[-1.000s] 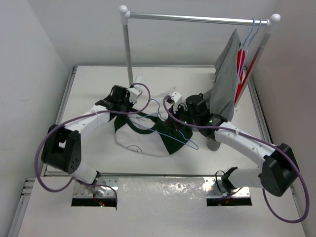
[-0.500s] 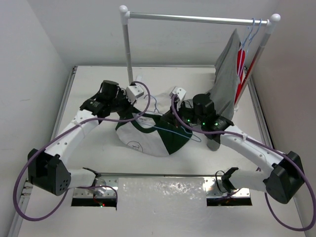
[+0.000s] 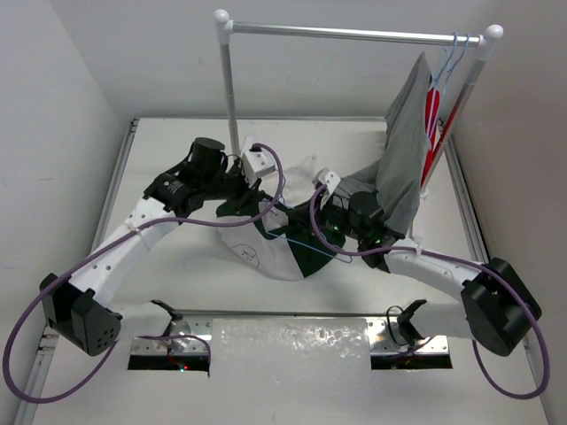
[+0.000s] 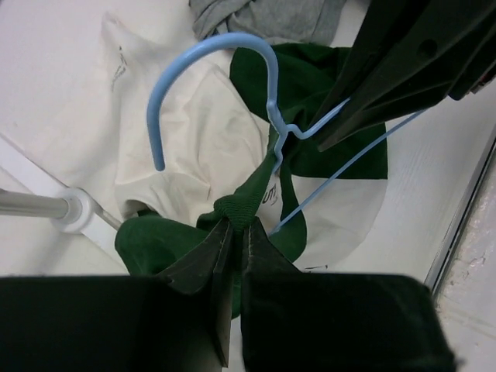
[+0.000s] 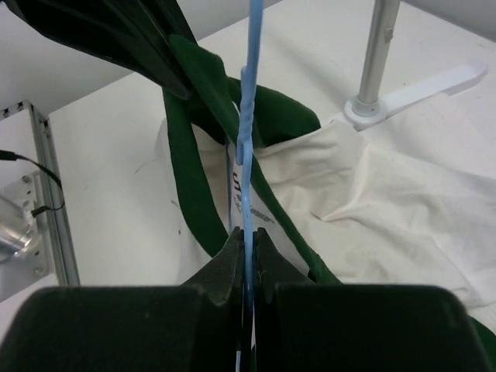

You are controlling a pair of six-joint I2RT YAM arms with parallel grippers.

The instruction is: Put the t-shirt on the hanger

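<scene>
The left arm has swung inward and upward over the last second. The left hand (image 4: pixel 236 225) has travelled right toward the rack post, and the t-shirt (image 3: pixel 261 252) still lies broadly spread at mid-surface, with its collar lifted a little. The hanger (image 4: pixel 277 138), which earlier lay exposed across the shirt's right side, still shows its wire there in the overhead view.

The left hand is clenched on the green collar band, directly beneath the twisted neck of the hanger. The right hand (image 5: pixel 246 232) is clenched on the blue wire, which rises straight out from between its fingers. Strands of green collar pass on either side of that wire.

The hook stands free above the neckline. One shoulder wire runs right to the right hand, and the other slants down toward the collar. Whether it passes inside the neck opening cannot be told.

The shirt body rests spread on the surface (image 3: pixel 177 274), between the two hands and near the rack. The grey garment (image 3: pixel 403 150) and red garment (image 3: pixel 431 106) hang from the rail (image 3: pixel 354 34) at far right.

By judgement the task is about midway. Both items are grasped and brought together at the collar. Still to do are seating the wire shoulders inside the shirt's shoulders and letting the fabric fall straight.
</scene>
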